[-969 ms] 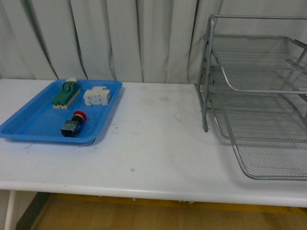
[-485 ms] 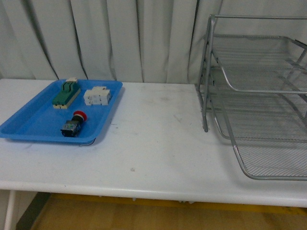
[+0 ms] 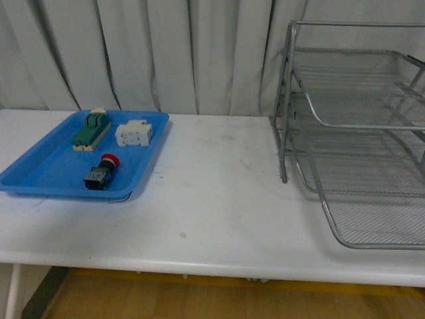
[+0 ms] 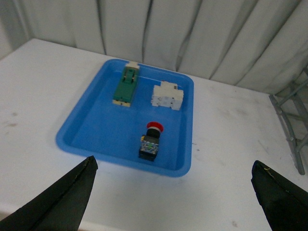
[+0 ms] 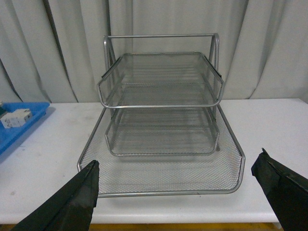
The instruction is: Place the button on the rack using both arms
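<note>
The button, red cap on a dark body, lies on its side in the blue tray at the table's left. The silver three-tier wire rack stands at the right. Neither arm shows in the front view. My left gripper hangs open above the table, short of the tray's near edge, with the button ahead between its black fingertips. My right gripper is open in front of the rack's lowest tier, holding nothing.
In the tray also lie a green-and-cream connector strip and a white terminal block. A grey curtain hangs behind the white table. The table's front edge runs close below.
</note>
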Robot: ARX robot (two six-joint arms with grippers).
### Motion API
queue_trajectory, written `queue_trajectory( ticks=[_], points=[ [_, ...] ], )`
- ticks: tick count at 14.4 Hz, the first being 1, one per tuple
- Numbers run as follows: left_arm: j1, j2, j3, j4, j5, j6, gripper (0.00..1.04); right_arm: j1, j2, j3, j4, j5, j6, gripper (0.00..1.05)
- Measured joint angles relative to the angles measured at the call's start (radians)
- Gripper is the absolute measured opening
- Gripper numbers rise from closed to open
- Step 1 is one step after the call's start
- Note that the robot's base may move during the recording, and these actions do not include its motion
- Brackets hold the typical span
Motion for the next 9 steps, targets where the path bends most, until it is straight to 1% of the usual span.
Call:
queue_trajectory(
  ticks=[1,2,4,5,7,9],
  points=[
    [-0.005,0.166,0.077,0.061,0.015,0.017,0.98,0.0,0.0,0.0,0.0,0.0,0.0,0.98],
    [-0.013,0.383,0.218,0.083,0.023,0.04,0.98,0.0,0.0,0.0,0.0,0.0,0.0,0.98],
    [-0.014,0.658,0.431,0.017,0.027,0.071,0.98,0.0,0.0,0.0,0.0,0.0,0.0,0.98],
    [-0.015,0.81,0.549,-0.044,0.031,0.101,0.98,0.0,0.0,0.0,0.0,0.0,0.0,0.98],
    [-0.004,0.932,0.668,-0.096,0.031,0.149,0.98,0.0,0.0,0.0,0.0,0.0,0.0,0.98],
    [0.029,0.998,0.75,-0.133,0.026,0.198,0.98,0.0,0.0,0.0,0.0,0.0,0.0,0.98]
  ],
)
